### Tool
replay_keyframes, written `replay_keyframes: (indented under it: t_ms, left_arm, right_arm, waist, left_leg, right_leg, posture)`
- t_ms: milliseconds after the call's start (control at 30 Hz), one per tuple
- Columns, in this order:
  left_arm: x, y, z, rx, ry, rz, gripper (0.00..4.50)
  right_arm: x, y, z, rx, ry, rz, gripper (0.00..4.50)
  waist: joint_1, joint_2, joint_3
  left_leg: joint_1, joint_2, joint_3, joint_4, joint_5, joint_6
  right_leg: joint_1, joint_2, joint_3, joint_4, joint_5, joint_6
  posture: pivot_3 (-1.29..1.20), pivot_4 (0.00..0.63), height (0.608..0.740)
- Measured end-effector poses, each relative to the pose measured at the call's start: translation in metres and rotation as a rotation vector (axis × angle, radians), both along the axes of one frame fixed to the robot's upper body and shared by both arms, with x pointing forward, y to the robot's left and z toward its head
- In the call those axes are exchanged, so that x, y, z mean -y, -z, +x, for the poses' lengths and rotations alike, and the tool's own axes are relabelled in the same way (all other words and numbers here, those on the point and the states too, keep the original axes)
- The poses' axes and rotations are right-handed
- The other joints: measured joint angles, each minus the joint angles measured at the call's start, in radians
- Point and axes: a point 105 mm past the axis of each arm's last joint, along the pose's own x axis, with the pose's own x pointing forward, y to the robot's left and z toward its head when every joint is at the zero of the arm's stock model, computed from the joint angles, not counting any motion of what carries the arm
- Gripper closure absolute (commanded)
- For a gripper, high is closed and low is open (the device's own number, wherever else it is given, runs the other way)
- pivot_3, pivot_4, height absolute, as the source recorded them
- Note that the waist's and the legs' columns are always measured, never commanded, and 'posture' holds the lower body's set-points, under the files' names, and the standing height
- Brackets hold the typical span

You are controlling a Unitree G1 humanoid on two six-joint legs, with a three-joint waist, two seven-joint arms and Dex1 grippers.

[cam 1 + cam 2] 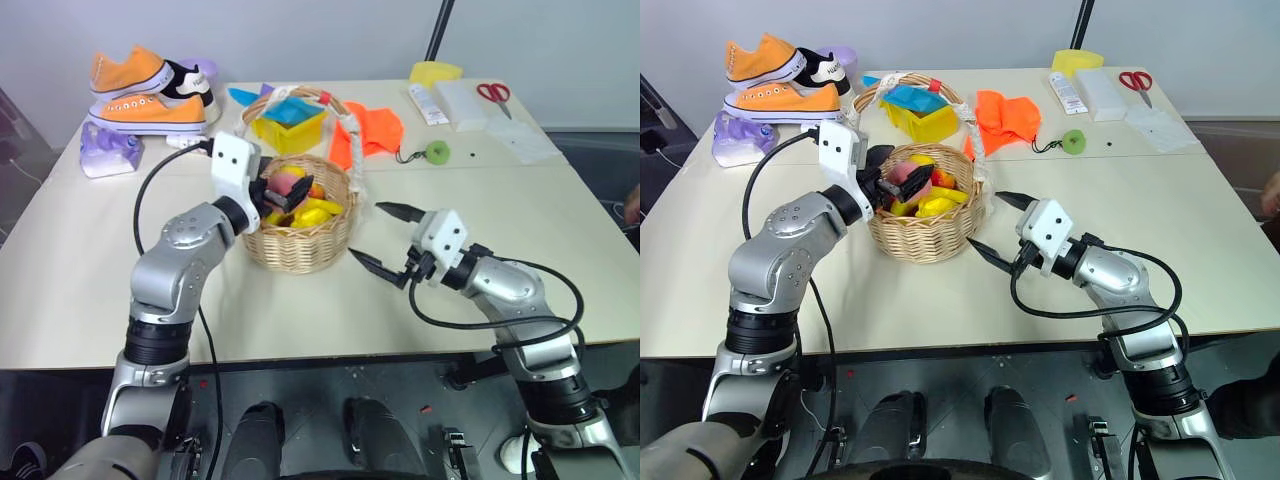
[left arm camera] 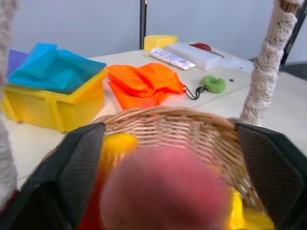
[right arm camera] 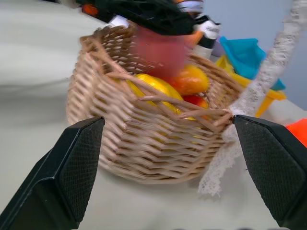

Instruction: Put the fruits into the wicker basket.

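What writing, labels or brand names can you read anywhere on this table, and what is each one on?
None can be read.
White tube: has printing, too small to read.
Black-and-white shoe: light lettering on its side, too blurred to make out.
Orange sneakers, yellow box, wicker basket: no visible text.

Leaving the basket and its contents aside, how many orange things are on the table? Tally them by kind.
Orange sneakers: 2 (rear sneaker, front sneaker)
Orange cloth bag: 1
Total: 3
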Motion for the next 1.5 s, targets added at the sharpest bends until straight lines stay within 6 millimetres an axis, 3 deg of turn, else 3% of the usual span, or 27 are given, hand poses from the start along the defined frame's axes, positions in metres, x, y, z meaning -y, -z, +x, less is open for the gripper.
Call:
replay_keyframes:
  t_ms: [167,267,333,500,600,900,967,1267,1500]
  left_arm:
    - [-0.015,0.006,-0.028,0.037,0.068,0.052,0.04]
    - [-0.04,0.015,-0.054,0.025,0.101,0.066,0.04]
    - [-0.056,0.016,-0.067,0.041,0.099,0.083,0.04]
    - [-0.108,0.033,-0.097,0.035,0.021,0.101,0.04]
    - [-0.125,0.035,-0.106,0.049,-0.016,0.103,0.04]
    - [-0.14,0.049,-0.126,0.033,-0.045,0.075,0.04]
    - [-0.14,0.048,-0.127,0.042,-0.045,0.074,0.0]
    - [-0.128,0.04,-0.119,0.086,-0.008,0.056,0.0]
    - [-0.125,0.04,-0.117,0.094,0.007,0.053,0.0]
  right_arm:
    - [0.01,-0.026,0.026,-0.018,0.171,0.225,0.0]
    - [0.008,-0.048,0.038,-0.009,0.219,0.31,0.0]
    - [0.005,-0.053,0.044,-0.022,0.24,0.327,0.0]
    - [-0.018,-0.047,0.059,-0.088,0.215,0.323,0.0]
    - [-0.029,-0.043,0.067,-0.123,0.201,0.311,0.0]
    - [-0.043,-0.033,0.087,-0.162,0.227,0.291,0.0]
    - [-0.043,-0.031,0.09,-0.165,0.235,0.289,0.42]
    - [-0.043,-0.031,0.09,-0.162,0.222,0.291,4.41]
    - [-0.041,-0.032,0.088,-0.158,0.227,0.301,4.46]
  waist:
    - [-0.012,0.0,0.0]
    - [-0.023,0.001,0.0]
    - [-0.024,0.0,0.0]
    - [-0.029,0.001,0.0]
    - [-0.025,0.001,0.0]
    - [-0.03,0.001,0.0]
    - [-0.029,0.001,0.0]
    - [-0.031,0.001,0.0]
    - [-0.03,0.001,0.0]
  left_leg:
    - [0.0,0.001,0.001,0.0,0.0,0.0]
    - [0.0,0.001,0.001,0.0,0.0,0.0]
    - [0.0,0.001,0.001,0.0,0.0,0.0]
    - [0.0,0.001,0.003,0.0,0.0,0.0]
    - [0.0,0.001,0.003,0.0,0.0,0.0]
    - [0.0,0.001,0.006,-0.001,0.0,0.0]
    - [0.0,0.001,0.006,-0.001,0.0,0.0]
    - [0.0,0.001,0.006,-0.001,0.0,0.0]
    - [-0.001,0.001,0.006,-0.001,0.0,0.0]
  right_leg:
    - [0.0,-0.001,0.001,0.001,0.0,0.0]
    - [0.0,-0.001,0.0,0.001,-0.002,-0.004]
    - [0.0,-0.001,0.0,0.001,-0.002,-0.004]
    - [-0.002,-0.002,0.001,0.0,-0.002,-0.005]
    - [-0.001,-0.003,0.001,0.0,-0.003,-0.005]
    - [-0.002,-0.004,0.001,-0.001,-0.002,-0.005]
    - [-0.002,-0.004,0.001,-0.001,-0.002,-0.005]
    - [-0.002,-0.004,0.002,-0.001,-0.002,-0.005]
    - [-0.002,-0.004,0.002,-0.001,-0.002,-0.005]
  posture:
    - [0.0,0.15,0.74]
    - [0.0,0.15,0.74]
    - [0.0,0.15,0.74]
    - [0.0,0.15,0.74]
    - [0.0,0.15,0.74]
    - [0.0,0.15,0.74]
    - [0.0,0.15,0.74]
    - [0.0,0.15,0.74]
    - [0.0,0.15,0.74]
